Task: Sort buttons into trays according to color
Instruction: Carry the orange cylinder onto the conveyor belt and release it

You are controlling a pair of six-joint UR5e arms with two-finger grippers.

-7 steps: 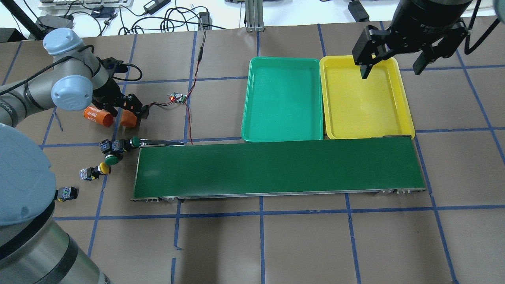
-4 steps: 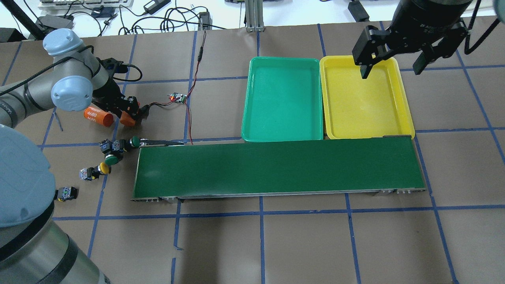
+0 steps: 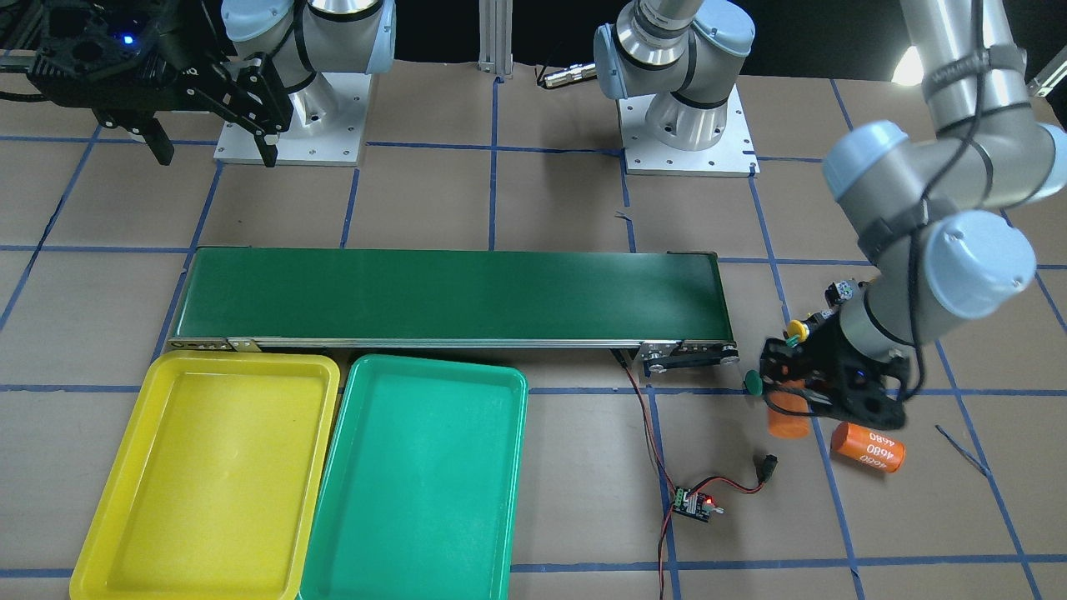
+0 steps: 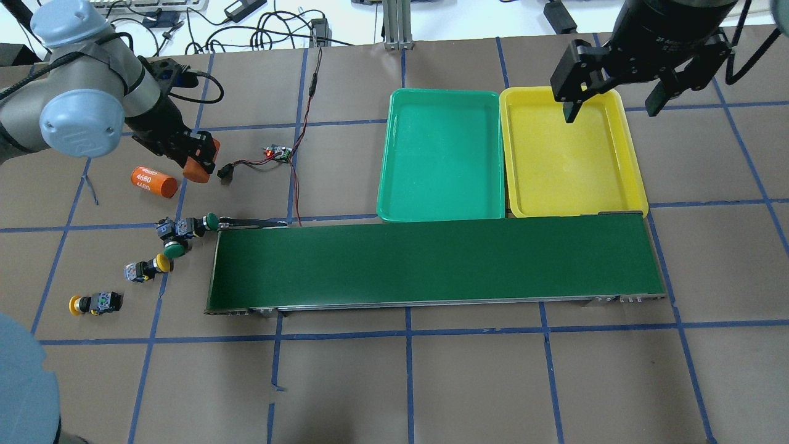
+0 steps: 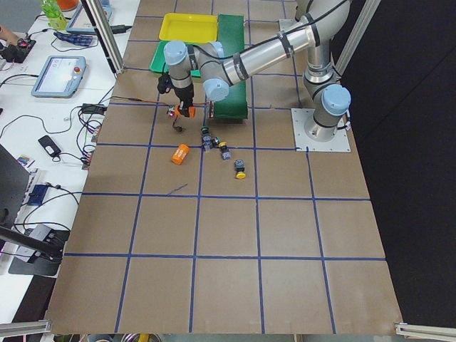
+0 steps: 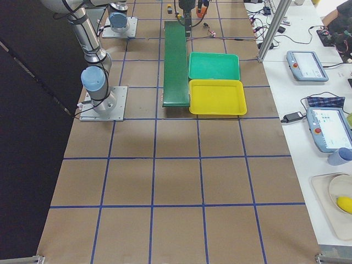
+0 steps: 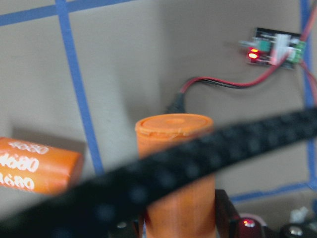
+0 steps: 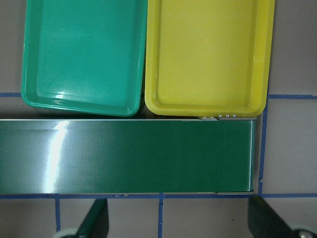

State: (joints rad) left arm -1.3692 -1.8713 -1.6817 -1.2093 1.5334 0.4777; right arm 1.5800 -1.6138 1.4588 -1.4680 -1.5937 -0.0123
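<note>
Four buttons lie left of the belt: two green (image 4: 211, 220) (image 4: 174, 250) and two yellow (image 4: 162, 263) (image 4: 75, 305). The teal tray (image 4: 441, 185) and the yellow tray (image 4: 570, 185) stand side by side behind the belt and hold nothing. My left gripper (image 4: 200, 161) is shut on an upright orange cylinder (image 4: 196, 173), which also shows in the left wrist view (image 7: 176, 163). It hangs well above the table, behind the buttons. My right gripper (image 4: 609, 111) is open and empty, high over the yellow tray's far end.
A long dark-green conveyor belt (image 4: 431, 262) runs in front of the trays. A second orange cylinder (image 4: 154, 182) lies on its side left of my left gripper. A small controller board (image 4: 278, 152) with red and black wires lies to its right.
My left arm has risen and drawn back with the orange cylinder in its grip. The far-left yellow button's cap, hidden before, now shows. The right arm has not moved.
</note>
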